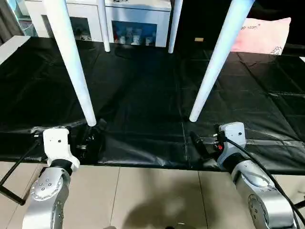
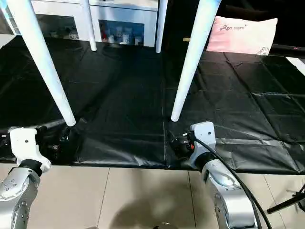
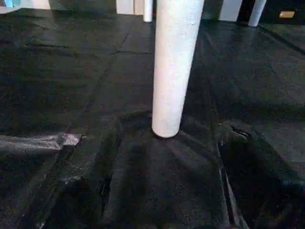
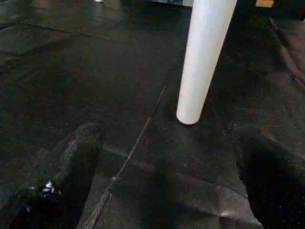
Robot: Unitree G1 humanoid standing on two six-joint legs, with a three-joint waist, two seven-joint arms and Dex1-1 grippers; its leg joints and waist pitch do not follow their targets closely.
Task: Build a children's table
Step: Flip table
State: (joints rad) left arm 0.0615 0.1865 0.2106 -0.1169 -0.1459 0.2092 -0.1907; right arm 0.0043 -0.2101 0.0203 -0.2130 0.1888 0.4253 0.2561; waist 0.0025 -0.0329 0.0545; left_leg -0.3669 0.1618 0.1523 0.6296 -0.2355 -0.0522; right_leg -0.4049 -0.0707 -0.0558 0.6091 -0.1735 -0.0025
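The near-left leg (image 1: 71, 57) is planted upright just beyond the left gripper (image 1: 88, 138), nearer than the right gripper (image 1: 200, 143); both are spread wide, holding nothing.

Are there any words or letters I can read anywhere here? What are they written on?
Pink pillow: a short line of dark writing near its top, too small and blurred to read for sure.
Small drawing in the pillow's lower corner: a picture, no letters to read.
Small yellow tag in the dark area beside the white cabinet: too small to read.
Table legs, black sheet, grippers: no writing.
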